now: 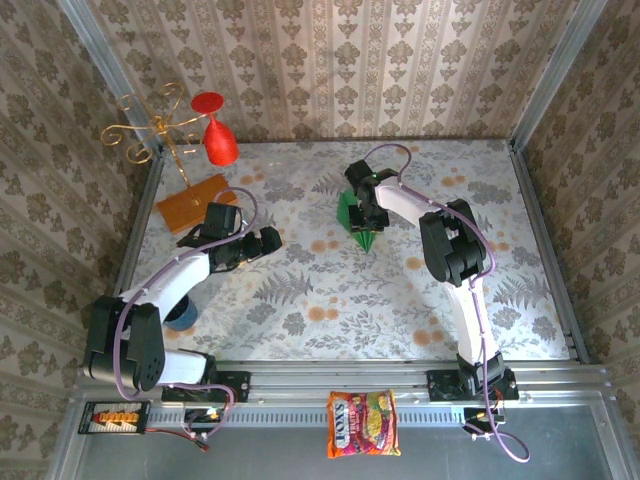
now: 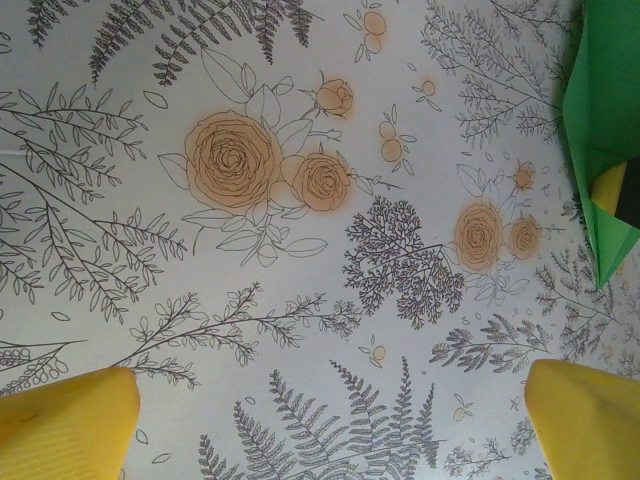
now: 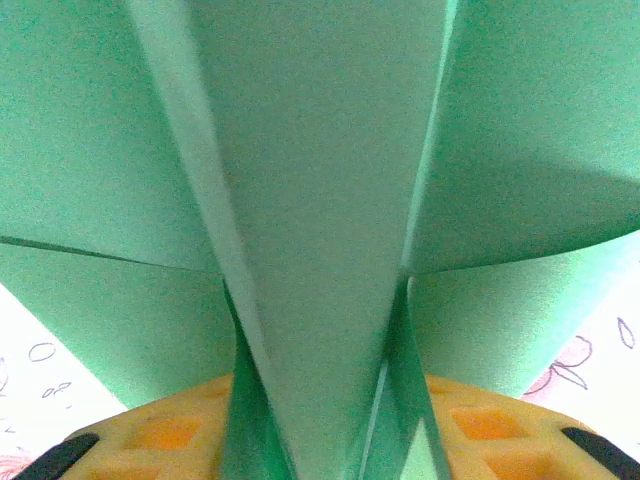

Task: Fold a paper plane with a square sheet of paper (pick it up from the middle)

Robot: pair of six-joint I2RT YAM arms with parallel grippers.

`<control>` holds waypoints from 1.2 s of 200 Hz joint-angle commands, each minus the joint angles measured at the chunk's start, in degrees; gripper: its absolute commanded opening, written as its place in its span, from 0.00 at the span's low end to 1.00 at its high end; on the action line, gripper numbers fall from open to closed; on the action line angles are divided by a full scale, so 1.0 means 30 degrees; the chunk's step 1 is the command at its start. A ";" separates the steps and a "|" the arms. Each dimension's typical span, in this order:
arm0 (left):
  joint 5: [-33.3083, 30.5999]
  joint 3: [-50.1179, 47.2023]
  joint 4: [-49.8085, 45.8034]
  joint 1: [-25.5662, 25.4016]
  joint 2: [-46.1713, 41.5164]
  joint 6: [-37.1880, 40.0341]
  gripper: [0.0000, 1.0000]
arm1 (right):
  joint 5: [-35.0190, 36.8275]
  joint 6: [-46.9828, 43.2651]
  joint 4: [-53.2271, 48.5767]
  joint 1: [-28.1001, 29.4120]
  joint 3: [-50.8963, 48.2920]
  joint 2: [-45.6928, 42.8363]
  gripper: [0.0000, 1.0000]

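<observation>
Folding looks finished: paper plane (image 1: 358, 222) (a slim green dart) lies in the worktop's (image 1: 300, 300) far half, midway between side edges. Its keel sits between the right gripper (image 3: 320, 445) fingers, grip unclear; left gripper (image 2: 320, 430) gapes, empty. Only letting go seems left.

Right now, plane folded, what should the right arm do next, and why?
Probably open the right gripper wide and lift straight up: the plane looks finished, lies on the table, and its keel runs between the fingers, so a sideways pull could drag it.
</observation>
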 commanded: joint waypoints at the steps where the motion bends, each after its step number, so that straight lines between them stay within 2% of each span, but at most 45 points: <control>1: 0.0060 0.0090 -0.0060 0.0108 -0.0077 0.0024 1.00 | 0.1573 0.0524 -0.0090 -0.0130 -0.0925 0.0784 0.42; 68: 0.0065 0.0199 -0.0173 0.0111 -0.0005 0.0089 1.00 | 0.1882 0.1266 0.0263 -0.0229 -0.0602 0.1320 0.42; 132: -0.0026 0.0319 -0.0542 0.0135 -0.0289 0.0192 1.00 | 0.0989 0.1080 0.0506 -0.0461 0.0195 0.1371 0.42; 157: -0.0458 0.1311 -0.1758 0.0279 -0.0775 0.0959 1.00 | 0.0674 0.0642 0.0529 -0.0458 0.0262 -0.0081 0.43; 198: -0.1298 0.2597 -0.2514 0.0849 -0.1839 0.1666 1.00 | 0.1213 0.0399 0.0262 -0.0578 -0.0177 -0.2912 0.51; 240: -0.2210 0.3066 -0.2258 0.1465 -0.2574 0.2089 1.00 | 0.1286 0.0781 0.1300 -0.0882 -0.2774 -0.6580 0.60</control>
